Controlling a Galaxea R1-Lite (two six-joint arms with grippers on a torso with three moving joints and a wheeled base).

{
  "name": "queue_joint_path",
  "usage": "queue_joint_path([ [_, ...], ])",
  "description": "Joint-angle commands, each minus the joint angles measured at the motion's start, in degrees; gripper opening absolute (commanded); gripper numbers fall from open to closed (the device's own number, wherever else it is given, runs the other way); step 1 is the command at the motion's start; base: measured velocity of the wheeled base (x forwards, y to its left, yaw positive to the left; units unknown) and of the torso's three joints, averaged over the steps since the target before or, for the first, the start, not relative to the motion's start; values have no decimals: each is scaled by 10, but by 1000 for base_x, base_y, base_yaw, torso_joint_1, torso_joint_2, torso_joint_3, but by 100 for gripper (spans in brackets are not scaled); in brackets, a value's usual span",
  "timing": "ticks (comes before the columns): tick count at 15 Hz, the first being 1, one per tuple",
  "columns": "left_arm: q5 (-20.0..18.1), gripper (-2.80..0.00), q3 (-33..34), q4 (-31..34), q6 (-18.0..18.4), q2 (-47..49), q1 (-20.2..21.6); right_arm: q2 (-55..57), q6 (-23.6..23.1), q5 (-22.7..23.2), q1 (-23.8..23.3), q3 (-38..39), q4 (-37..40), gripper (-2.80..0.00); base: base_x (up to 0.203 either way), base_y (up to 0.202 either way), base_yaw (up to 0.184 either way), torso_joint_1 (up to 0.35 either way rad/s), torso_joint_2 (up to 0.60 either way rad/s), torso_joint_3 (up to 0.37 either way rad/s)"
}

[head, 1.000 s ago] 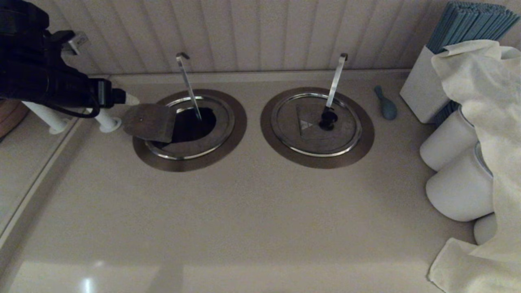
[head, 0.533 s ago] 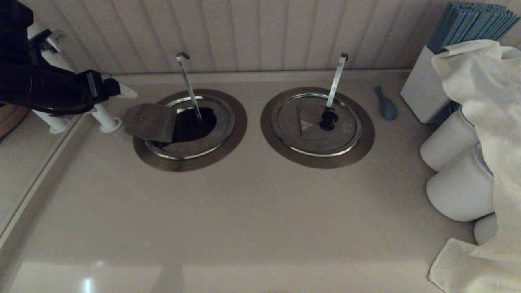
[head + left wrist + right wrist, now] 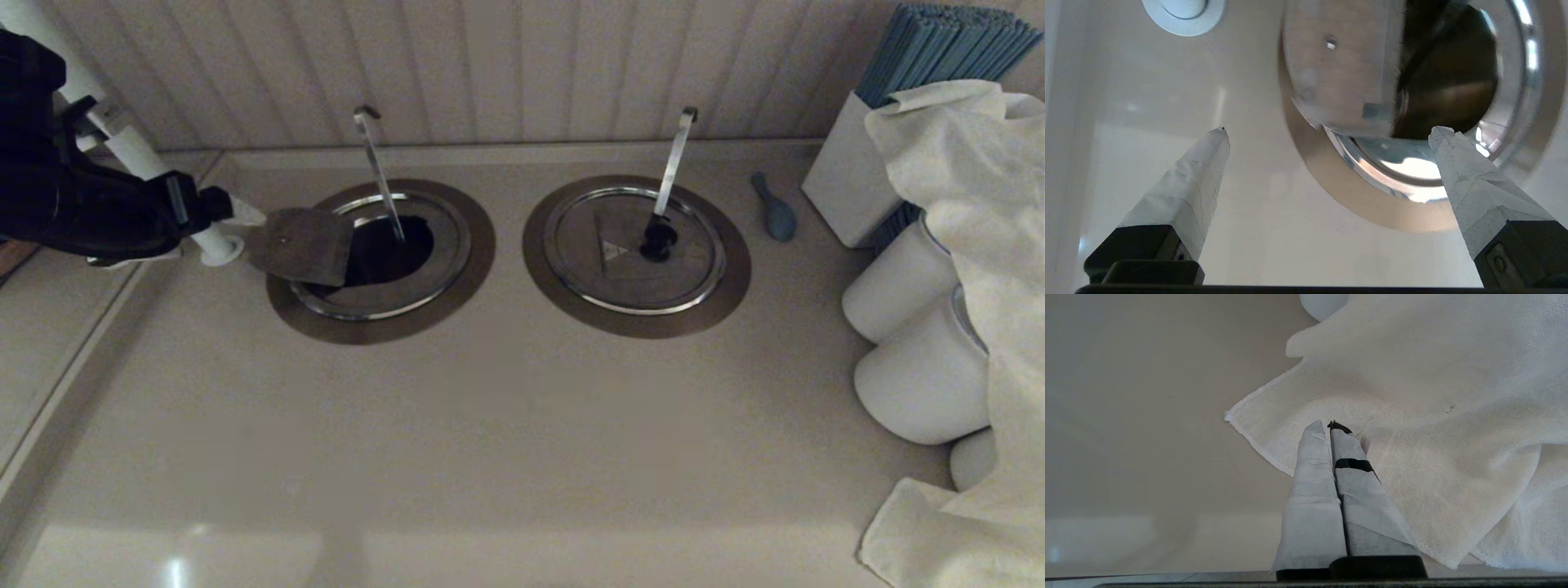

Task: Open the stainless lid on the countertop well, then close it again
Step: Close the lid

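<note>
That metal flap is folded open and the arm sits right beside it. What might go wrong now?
1. The left end effector is open beside the folded-back flap of the round brushed-steel lid; a clumsy push might drop the flap hard.
2. The thin hook-tipped handle rises from the dark countertop well; the closing flap or arm might knock it.
The right end effector rests shut over a white cloth.

Stainless lid flap folded open leftward; countertop well dark, exposed

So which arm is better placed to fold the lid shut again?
Left. The left gripper is open beside the raised flap of the stainless lid; the right gripper is shut over the white cloth.
</note>
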Motion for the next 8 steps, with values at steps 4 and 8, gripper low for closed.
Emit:
queue_joint_path([
  [4, -5, 0, 32, -58, -1, 43, 3, 0, 0, 0, 0, 0, 0, -280, 0, 0, 0, 0, 0, 0],
  [8, -7, 0, 37, -74, -4, 64, -1, 0, 0, 0, 0, 1, 0, -280, 0, 0, 0, 0, 0, 0],
])
